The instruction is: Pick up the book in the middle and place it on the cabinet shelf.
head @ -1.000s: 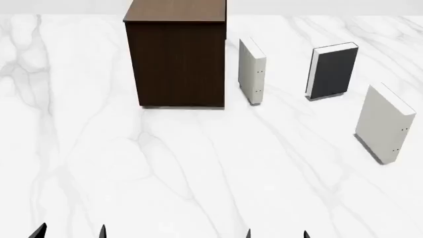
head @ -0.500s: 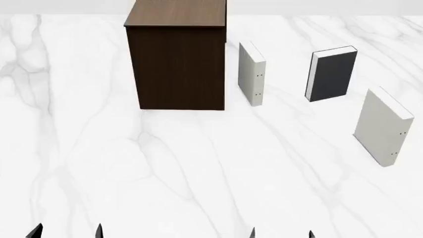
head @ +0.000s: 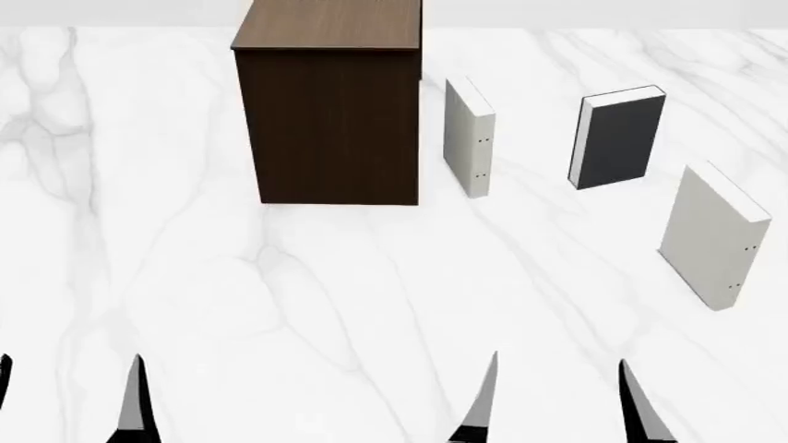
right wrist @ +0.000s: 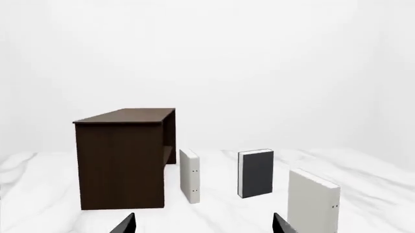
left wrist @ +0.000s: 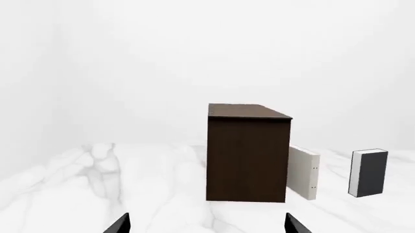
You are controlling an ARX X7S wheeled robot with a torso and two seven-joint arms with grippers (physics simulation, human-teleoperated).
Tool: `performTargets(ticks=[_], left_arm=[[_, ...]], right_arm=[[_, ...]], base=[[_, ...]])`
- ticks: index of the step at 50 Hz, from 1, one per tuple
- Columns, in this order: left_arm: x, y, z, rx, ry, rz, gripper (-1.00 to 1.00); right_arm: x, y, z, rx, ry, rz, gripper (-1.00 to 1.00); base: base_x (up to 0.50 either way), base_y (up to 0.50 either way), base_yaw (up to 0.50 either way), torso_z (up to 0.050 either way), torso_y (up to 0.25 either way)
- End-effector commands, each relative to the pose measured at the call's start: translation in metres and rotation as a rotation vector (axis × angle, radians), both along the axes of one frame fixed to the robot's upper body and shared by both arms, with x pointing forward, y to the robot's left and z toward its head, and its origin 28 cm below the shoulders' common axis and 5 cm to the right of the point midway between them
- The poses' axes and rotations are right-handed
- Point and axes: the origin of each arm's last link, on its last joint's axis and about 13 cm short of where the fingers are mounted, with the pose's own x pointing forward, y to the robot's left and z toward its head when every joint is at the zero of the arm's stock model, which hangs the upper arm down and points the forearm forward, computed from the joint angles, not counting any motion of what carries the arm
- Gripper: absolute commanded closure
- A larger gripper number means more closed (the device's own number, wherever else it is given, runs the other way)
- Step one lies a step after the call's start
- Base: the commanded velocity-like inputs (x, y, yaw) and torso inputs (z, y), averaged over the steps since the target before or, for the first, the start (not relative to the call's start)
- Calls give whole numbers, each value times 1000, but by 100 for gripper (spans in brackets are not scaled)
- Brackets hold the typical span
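A white marble surface (head: 369, 305) with soft grey veins spreads out ahead of the left gripper (left wrist: 207, 224) and off to both its sides. Far beyond it rises a plain white wall (left wrist: 194, 58), possibly meeting a second wall at a faint corner. The light is even and diffuse, with barely any shadow.

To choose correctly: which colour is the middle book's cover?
Dark charcoal grey, clearest in the head view.

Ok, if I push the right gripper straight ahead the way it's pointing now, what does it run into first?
Probably the off-white book beside the cabinet, standing just off the right gripper line toward one open fingertip. The charcoal-grey book stands farther back, more off centre. Depth is unclear, so the book by the cabinet may only be grazed.
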Motion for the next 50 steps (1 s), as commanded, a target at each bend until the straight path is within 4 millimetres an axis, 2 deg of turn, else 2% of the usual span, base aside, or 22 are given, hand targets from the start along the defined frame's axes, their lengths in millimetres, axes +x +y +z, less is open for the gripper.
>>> performTargets(ticks=[1, 8, 15, 30, 50], left_arm=[[-14, -4, 40, 21, -124, -15, -100], [-26, -6, 69, 5, -212, -27, -100], [-32, -7, 80, -9, -253, -39, -100], [-32, -8, 81, 5, -261, -51, -100], [-35, -10, 84, 5, -268, -66, -100]], right_arm=[[-14, 1, 42, -9, -118, 11, -100], [-21, 4, 63, -12, -180, 28, -100], [-24, 5, 70, -19, -203, 31, -100], [-20, 7, 67, -43, -161, 10, -100], [-21, 7, 67, -29, -166, 30, -100]], base=[[0, 0, 0, 0, 0], [0, 0, 0, 0, 0], [0, 0, 0, 0, 0], [0, 0, 0, 0, 0], [494, 0, 0, 0, 0]])
